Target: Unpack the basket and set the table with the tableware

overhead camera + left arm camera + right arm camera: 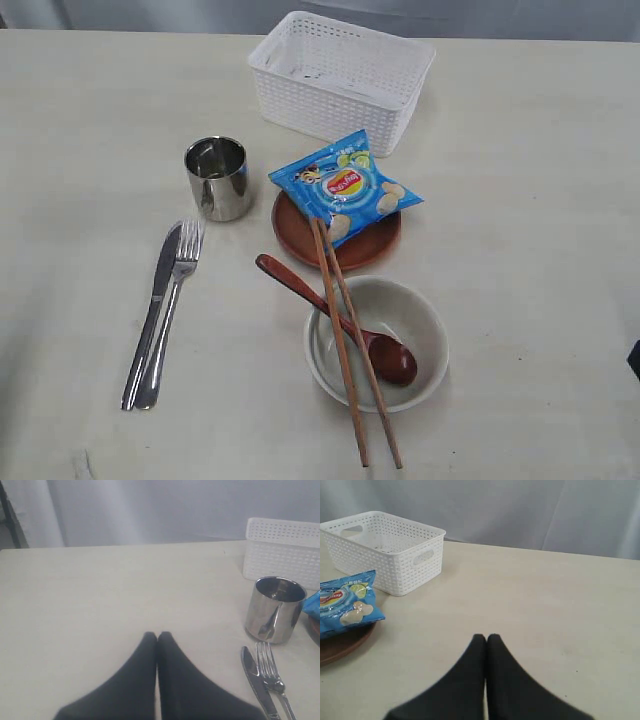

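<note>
Jaws: both pairs together, empty.
Basket (322,108): far bench (520,200) edge, looks emptied.
Tableware: laid out nearer me; plate (375,246) nearer my right arm, cup (217,178), knife (152,310), fork (172,300) nearer my left.

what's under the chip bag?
The round reddish-brown plate; its near rim shows past the bag. The blue chip bag covers most of the plate, so anything else lying beneath it cannot be seen.
</note>
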Robot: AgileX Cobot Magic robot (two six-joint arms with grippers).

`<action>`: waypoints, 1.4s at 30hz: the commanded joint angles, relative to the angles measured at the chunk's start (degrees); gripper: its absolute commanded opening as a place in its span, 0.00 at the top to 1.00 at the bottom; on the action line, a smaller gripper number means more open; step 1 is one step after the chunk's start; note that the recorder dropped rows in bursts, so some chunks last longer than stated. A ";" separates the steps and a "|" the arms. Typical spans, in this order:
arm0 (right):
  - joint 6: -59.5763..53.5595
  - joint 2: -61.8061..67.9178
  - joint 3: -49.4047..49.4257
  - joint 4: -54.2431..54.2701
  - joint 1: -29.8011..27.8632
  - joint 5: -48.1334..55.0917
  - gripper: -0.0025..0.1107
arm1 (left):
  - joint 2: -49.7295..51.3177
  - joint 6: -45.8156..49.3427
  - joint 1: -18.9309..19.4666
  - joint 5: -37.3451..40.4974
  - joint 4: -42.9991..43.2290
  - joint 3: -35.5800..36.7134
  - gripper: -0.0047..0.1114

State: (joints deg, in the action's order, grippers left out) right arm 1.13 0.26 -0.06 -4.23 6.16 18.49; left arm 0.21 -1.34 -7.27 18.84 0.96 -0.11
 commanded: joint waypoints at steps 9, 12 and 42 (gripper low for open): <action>0.13 -0.26 0.06 -0.14 0.10 -0.10 0.98 | -0.21 0.03 -0.26 -0.32 -0.18 0.11 0.96; 0.13 -0.26 0.06 -0.14 0.10 -0.10 0.98 | -0.21 0.03 -0.26 -0.32 -0.18 0.11 0.96; 1.12 -0.26 0.06 -0.14 0.10 -0.10 0.98 | -0.21 0.13 -0.26 -0.32 -0.19 0.11 0.96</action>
